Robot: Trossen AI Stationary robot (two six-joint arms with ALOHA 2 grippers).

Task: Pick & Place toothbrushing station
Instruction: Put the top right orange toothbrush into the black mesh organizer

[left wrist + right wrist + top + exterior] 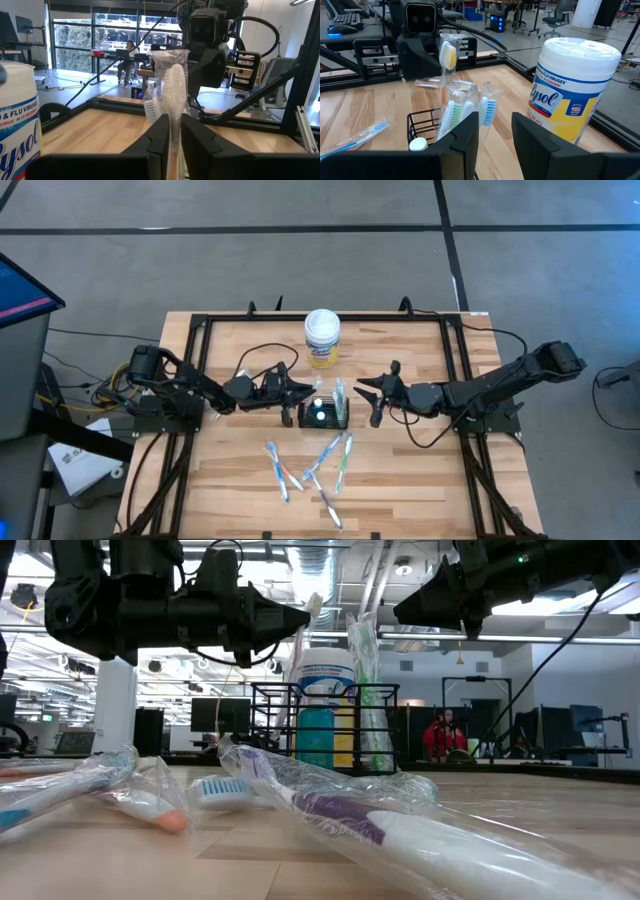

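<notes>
The toothbrushing station (323, 416), a small black wire-mesh holder, sits on the table (230, 480) near its middle, directly between the two grippers. It holds several plastic-wrapped toothbrushes standing upright (451, 114), with a small tube showing a white cap beside them.

The left gripper (297, 392) is just beside the station's left wall. Its fingers (162, 135) stand close on either side of a wrapped toothbrush (173, 95) that rises upright between them; I cannot tell whether they are still pinching it or have just parted from it. In the low view this gripper hangs above the holder's rim, with the brush head just ahead of its tip.

The right gripper (372, 395) hovers on the opposite side of the station, a little farther from it. Its fingers (465, 135) are apart with nothing between them, and they point at the holder.

Beyond the station, away from both grippers toward the far edge of the table, stands a white wipes canister (322, 338) with a yellow label. On the near side of the station lie loose wrapped toothbrushes (308, 468), scattered and crossing one another. A person (446, 732) sits in the room behind the table.
</notes>
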